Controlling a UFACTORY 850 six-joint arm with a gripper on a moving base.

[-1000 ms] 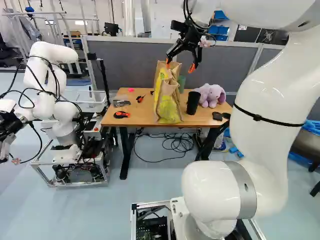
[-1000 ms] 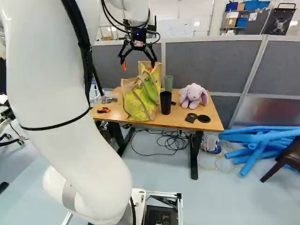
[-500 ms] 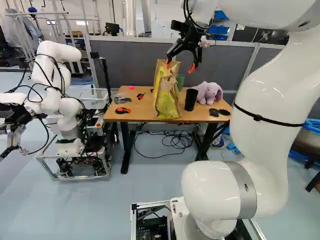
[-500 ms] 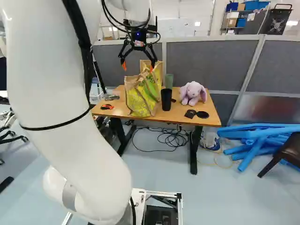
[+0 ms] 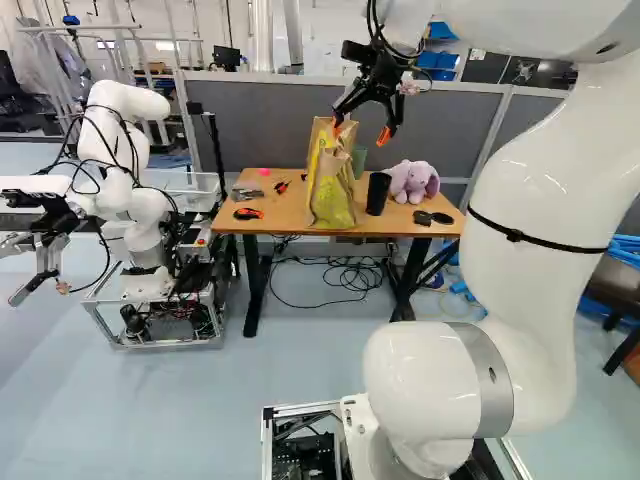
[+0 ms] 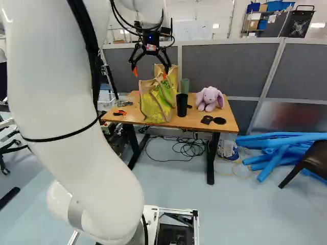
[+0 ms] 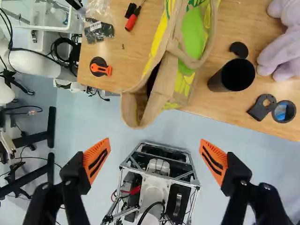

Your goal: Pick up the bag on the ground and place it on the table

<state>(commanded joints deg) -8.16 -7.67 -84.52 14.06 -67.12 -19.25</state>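
My gripper point(image 6: 150, 71) hangs in the right base view with its fingers spread wide, nothing between them. The yellow-green and tan paper bag point(image 6: 157, 102) stands upright on the wooden table point(image 6: 204, 120), left of a black cup point(image 6: 182, 104). In the left base view the same bag point(image 5: 332, 190) shows behind and below the fingers. From the wrist, the gripper point(image 7: 155, 142) has its orange pads far apart over the floor, and the bag's open top point(image 7: 152, 93) lies ahead of them, untouched, past the table's front edge.
On the table are a purple plush toy point(image 6: 209, 98), a green cup point(image 6: 184, 86) and an orange-black tool point(image 5: 248, 213). Another robot point(image 5: 135, 210) stands left of the table. Blue foam tubes point(image 6: 281, 148) and a dark chair point(image 6: 309, 161) are at the right; grey partitions point(image 6: 230, 69) stand behind.
The base has moved: table, bag and floor things have drawn farther away and shifted a little in both base views. My arm keeps its pose, the gripper stays open, and the bag keeps its place on the table.
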